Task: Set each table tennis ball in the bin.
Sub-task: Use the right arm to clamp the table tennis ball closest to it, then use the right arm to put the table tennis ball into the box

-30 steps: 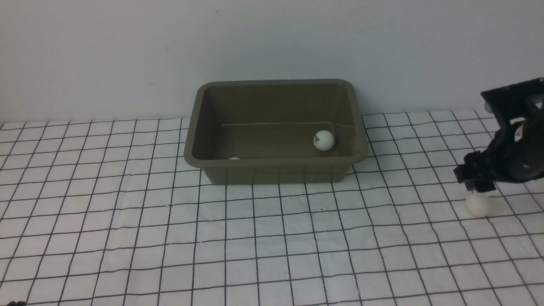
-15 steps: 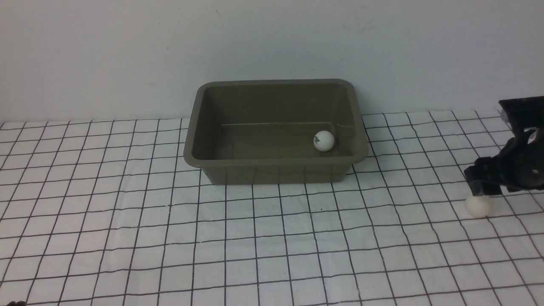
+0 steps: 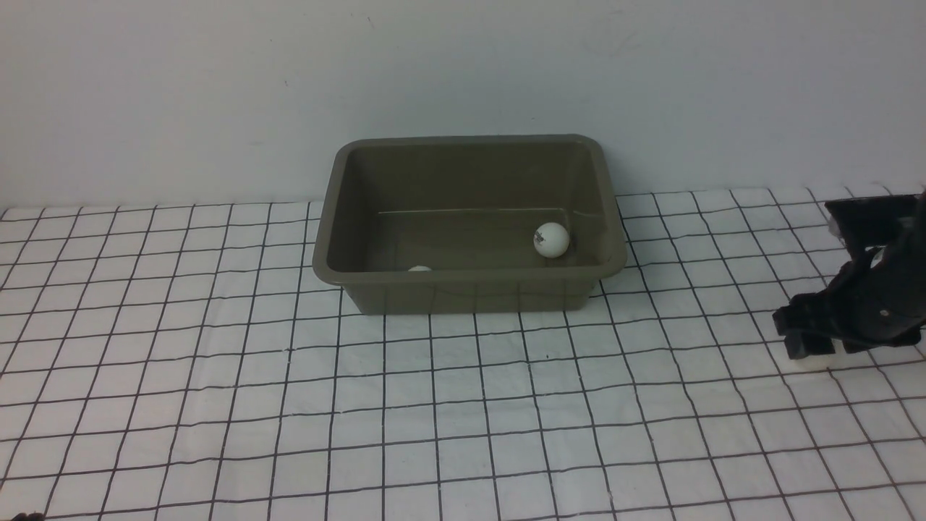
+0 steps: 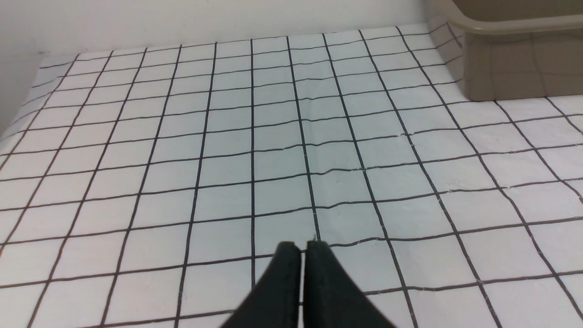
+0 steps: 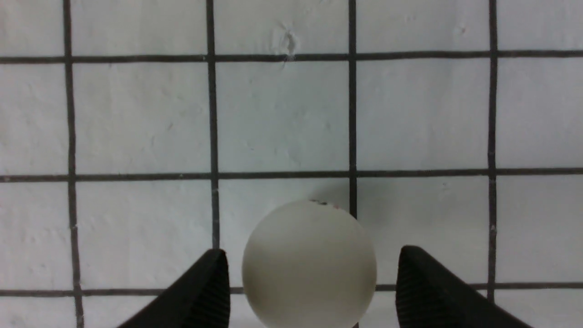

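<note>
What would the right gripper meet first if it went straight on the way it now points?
Probably the small matte white ball, which lies between the right gripper's open fingers on the gridded white cloth.

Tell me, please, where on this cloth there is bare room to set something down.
The cloth is bare from the bin forward to the near edge, and to the bin's left. It is crowded only at the far right, where the open right gripper straddles a ball.
</note>
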Tool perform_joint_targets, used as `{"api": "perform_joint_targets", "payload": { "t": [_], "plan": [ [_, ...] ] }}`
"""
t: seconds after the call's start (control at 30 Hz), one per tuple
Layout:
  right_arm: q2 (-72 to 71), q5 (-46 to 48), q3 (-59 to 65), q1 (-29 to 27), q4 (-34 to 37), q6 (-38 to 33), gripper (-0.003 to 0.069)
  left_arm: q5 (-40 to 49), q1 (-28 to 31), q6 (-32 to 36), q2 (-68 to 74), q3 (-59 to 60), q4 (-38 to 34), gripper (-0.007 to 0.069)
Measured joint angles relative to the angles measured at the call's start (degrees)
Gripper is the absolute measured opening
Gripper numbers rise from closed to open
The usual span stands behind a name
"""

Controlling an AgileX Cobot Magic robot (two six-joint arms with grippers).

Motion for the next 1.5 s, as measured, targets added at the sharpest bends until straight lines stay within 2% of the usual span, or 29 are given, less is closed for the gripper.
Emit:
{"api": "perform_joint_targets", "payload": {
  "t": [0.2,0.37,0.53,0.6,0.7,0.8,0.87,0.93,1.07,1.2,1.5],
  "plan": [
    [3.56,2.21,-3.48,0.0,0.0,0.0,0.0437,0.0,0.0,0.0,0.0,0.0,0.0,-0.0005],
    [4.29,4.82,-6.53,0.0,0.17,0.0,0.036,0.0,0.0,0.0,0.0,0.0,0.0,-0.0005],
    [4.29,5.82,-7.14,0.0,0.25,0.0,0.036,0.0,0.0,0.0,0.0,0.0,0.0,-0.0005],
    [4.29,6.59,-7.63,0.0,0.83,-0.07,0.036,0.0,0.0,0.0,0.0,0.0,0.0,-0.0005],
    [3.41,9.89,-11.42,0.53,5.74,-2.55,0.036,0.0,0.0,0.0,0.0,0.0,0.0,-0.0005],
    [2.76,11.86,-15.24,2.06,9.97,-5.54,0.036,0.0,0.0,0.0,0.0,0.0,0.0,-0.0005],
    [2.58,14.47,-22.59,6.28,15.71,-10.16,0.036,0.0,0.0,0.0,0.0,0.0,0.0,-0.0005],
    [2.81,14.74,-26.58,9.73,17.33,-11.05,0.036,0.0,0.0,0.0,0.0,0.0,0.0,-0.0005],
    [5.44,14.63,-34.69,15.46,18.5,-10.05,0.036,0.0,0.0,0.0,0.0,0.0,0.0,-0.0005],
    [10.97,15.63,-41.94,18.88,18.63,-7.49,0.036,0.0,0.0,0.0,0.0,0.0,0.0,-0.0005],
    [22.76,19.37,-51.62,20.53,18.51,-6.57,0.036,0.0,0.0,0.0,0.0,0.0,0.0,-0.0005]
  ]
}}
